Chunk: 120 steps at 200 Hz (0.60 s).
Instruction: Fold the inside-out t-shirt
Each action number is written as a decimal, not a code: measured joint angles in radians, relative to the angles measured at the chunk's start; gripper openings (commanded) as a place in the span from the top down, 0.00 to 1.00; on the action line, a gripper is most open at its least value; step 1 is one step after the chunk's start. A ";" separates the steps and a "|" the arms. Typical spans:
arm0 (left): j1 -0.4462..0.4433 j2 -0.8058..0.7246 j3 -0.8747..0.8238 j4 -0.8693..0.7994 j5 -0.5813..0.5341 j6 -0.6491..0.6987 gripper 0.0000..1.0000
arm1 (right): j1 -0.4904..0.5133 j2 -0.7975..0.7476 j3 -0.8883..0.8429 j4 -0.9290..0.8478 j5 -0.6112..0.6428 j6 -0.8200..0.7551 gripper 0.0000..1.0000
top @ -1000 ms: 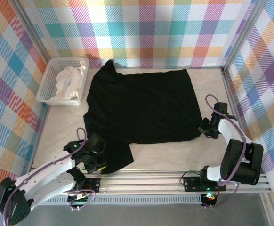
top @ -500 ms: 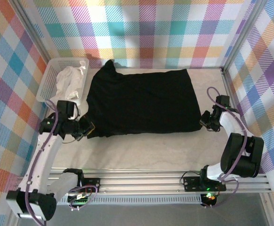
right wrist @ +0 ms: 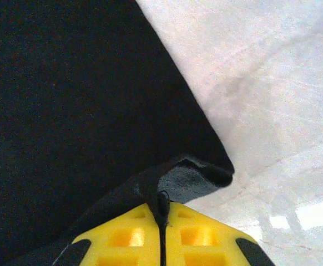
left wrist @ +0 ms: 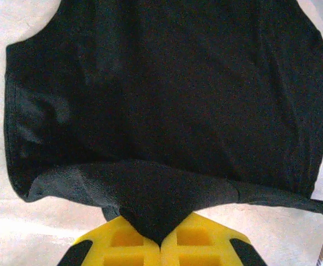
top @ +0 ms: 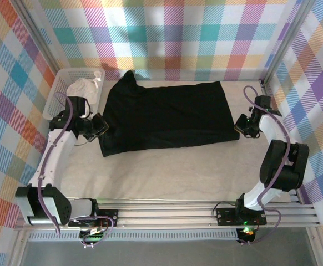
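Over on the left of the counter (top: 167,172), the left pincer (left wrist: 160,244) pinches a fold of the inside-out t-shirt (top: 167,113). The right pincer (right wrist: 161,221) is clamped on the shirt's opposite corner. The shirt lies spread mid-counter, near a white basket (top: 55,102).

left claw (top: 101,126) and right claw (top: 242,125) carried the t-shirt (top: 167,113) hem farther back.

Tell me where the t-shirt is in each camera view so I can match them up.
Top external: t-shirt lies flat mid-table, held between left gripper and right gripper.
Left wrist: t-shirt spans most of the upper frame, edge pinched by the left gripper at the bottom.
Right wrist: t-shirt covers the left side, corner pinched by the right gripper at the bottom.
Shared landmark: the pale table beside it.
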 measured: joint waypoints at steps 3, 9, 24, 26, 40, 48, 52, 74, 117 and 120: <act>0.000 0.006 0.002 0.002 -0.002 0.000 1.00 | 0.002 0.008 0.006 0.000 0.000 -0.001 0.91; 0.002 0.018 0.005 0.007 -0.005 0.000 1.00 | 0.007 0.024 0.020 -0.002 0.001 -0.002 0.91; 0.006 0.042 0.008 0.019 -0.008 0.001 1.00 | 0.019 0.063 0.055 -0.005 0.004 -0.002 0.91; 0.008 0.045 0.008 0.022 -0.009 0.001 1.00 | 0.021 0.068 0.060 -0.005 0.005 -0.002 0.91; 0.014 0.065 0.012 0.032 -0.013 0.003 1.00 | 0.032 0.098 0.088 -0.007 0.008 -0.002 0.91; 0.017 0.074 0.014 0.037 -0.014 0.003 1.00 | 0.038 0.112 0.103 -0.010 0.011 -0.002 0.91; 0.019 0.081 0.016 0.039 -0.015 0.003 1.00 | 0.040 0.120 0.113 -0.012 0.013 -0.002 0.91; 0.019 0.117 0.030 0.054 -0.015 0.003 1.00 | 0.051 0.157 0.157 -0.018 0.022 -0.002 0.91; 0.019 0.234 0.115 0.083 -0.020 -0.001 1.00 | 0.053 0.222 0.208 -0.022 0.042 -0.003 0.91; 0.019 0.247 0.124 0.087 -0.023 -0.001 1.00 | 0.053 0.229 0.212 -0.022 0.043 -0.003 0.91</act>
